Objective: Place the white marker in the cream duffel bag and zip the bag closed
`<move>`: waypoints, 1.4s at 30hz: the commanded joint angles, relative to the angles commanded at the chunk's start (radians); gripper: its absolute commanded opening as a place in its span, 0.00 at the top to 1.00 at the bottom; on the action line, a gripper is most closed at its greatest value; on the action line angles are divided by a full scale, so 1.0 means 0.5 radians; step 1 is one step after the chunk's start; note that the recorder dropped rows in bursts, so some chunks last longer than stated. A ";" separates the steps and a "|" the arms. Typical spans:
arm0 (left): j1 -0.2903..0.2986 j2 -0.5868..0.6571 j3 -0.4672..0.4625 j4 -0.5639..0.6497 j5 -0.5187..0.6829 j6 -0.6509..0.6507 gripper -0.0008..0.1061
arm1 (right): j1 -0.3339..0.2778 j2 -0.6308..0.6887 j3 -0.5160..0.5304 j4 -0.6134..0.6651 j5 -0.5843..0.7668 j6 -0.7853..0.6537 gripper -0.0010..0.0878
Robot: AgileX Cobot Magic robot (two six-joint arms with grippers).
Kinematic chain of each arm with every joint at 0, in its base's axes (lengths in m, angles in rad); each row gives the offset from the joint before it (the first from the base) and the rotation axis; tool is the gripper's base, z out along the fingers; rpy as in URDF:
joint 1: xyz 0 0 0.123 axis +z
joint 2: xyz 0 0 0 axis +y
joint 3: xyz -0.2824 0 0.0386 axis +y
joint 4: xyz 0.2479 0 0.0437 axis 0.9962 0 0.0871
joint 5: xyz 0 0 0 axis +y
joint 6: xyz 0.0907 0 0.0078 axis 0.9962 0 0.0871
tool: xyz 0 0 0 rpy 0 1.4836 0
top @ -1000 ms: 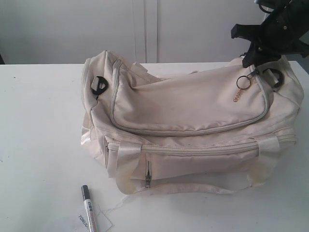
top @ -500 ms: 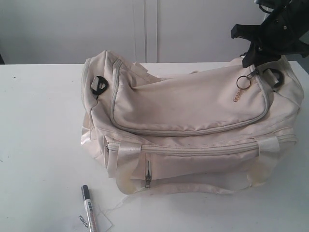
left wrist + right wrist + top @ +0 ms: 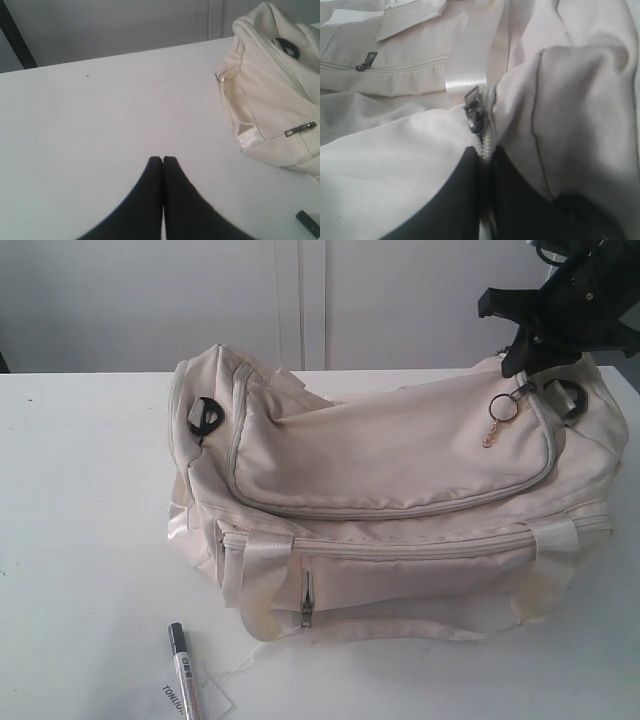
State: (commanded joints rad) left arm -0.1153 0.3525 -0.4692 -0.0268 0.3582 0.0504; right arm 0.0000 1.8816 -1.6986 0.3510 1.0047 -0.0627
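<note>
I am pinching the cream duffel bag's (image 3: 400, 460) zip beside its slider (image 3: 474, 111) in my near-shut right gripper (image 3: 483, 152), next likely dragging it open for the white marker (image 3: 183, 670).

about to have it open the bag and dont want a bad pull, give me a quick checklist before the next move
1. top zipper open for loading: not ok, it looks shut along the cream duffel bag.
2. right gripper on the zipper: ok, jaws closed over the track beside the slider.
3. gold ring held: not ok, it hangs loose below the gripper.
4. white marker reachable: ok, lying on the table in front of the bag, over a paper tag.
5. left gripper free: ok, shut and empty above the table.
</note>
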 joint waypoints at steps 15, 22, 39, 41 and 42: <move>0.000 0.771 -0.407 -1.266 0.165 1.256 0.99 | 0.000 0.000 0.000 0.000 0.068 0.000 0.99; -0.076 1.081 -0.593 -1.676 0.274 1.596 0.99 | 0.000 0.000 0.000 0.029 0.068 0.000 0.99; -0.836 1.774 -1.027 -1.784 -0.111 1.732 0.99 | 0.000 0.000 0.000 0.035 0.121 0.000 0.99; -0.929 1.866 -1.080 -1.784 -0.211 1.732 0.99 | 0.000 0.000 0.000 0.035 0.124 0.000 0.99; -0.975 1.904 -1.101 -1.784 -0.255 1.732 0.99 | 0.000 0.000 0.000 0.035 0.130 0.000 0.99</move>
State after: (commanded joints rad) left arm -0.6031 1.3047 -1.0199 -0.9189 0.2308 0.9163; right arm 0.0000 1.8816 -1.6986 0.3685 1.0695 -0.0627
